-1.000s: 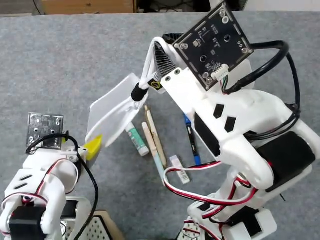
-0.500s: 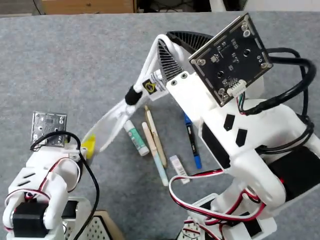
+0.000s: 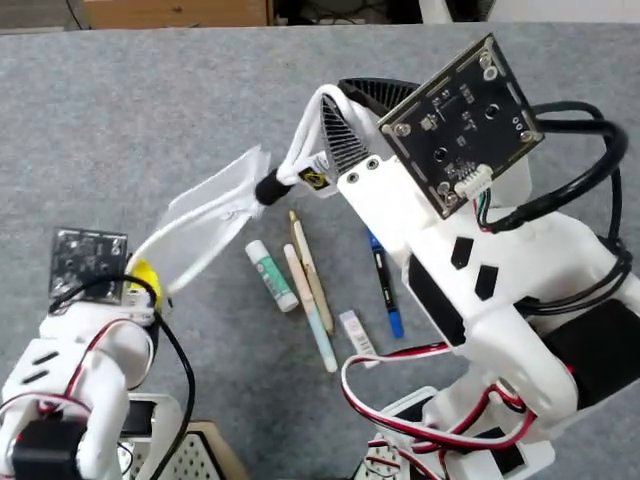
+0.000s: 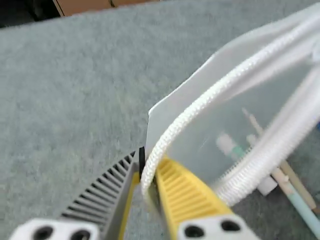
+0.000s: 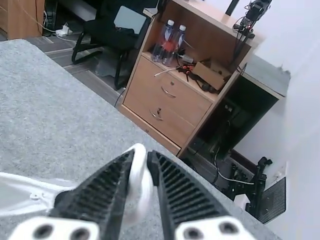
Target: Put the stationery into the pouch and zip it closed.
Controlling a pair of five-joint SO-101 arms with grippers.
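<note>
Stretching between the two hands, the translucent white zip pouch [image 3: 212,205] runs taut above the grey felt-like surface [image 3: 140,110].

Left hand [image 3: 143,283]: yellow and grey ribbed fingers closed tight on one corner of the pouch, with the white zip cord pinched between them. Right hand [image 3: 297,165]: ribbed fingers almost together, clamped on the opposite end of the pouch, just past the black zip pull [image 3: 270,188].

All the stationery lies on the surface, outside the pouch.
- A white glue stick with a green label [image 3: 272,275] sits just beside the pouch's lower edge.
- Two pale wooden pencils [image 3: 312,270] lie side by side, next out from the pouch.
- A small white eraser [image 3: 357,333] lies farther from the pouch, near the pencils' ends.
- A blue-and-black pen [image 3: 385,290] is farthest from the pouch, partly under the right arm.

The left wrist view looks along the pouch from the gripped corner. The glue stick [image 4: 226,144] shows dimly through the pouch wall, and the pencils [image 4: 295,182] show beyond its zip edge. The right wrist view looks over the pouch's held end into the room. Past the surface's edge stand a wooden cabinet with drawers [image 5: 170,107], bottles [image 5: 169,40] on top of it, and a black chair [image 5: 107,35].
</note>
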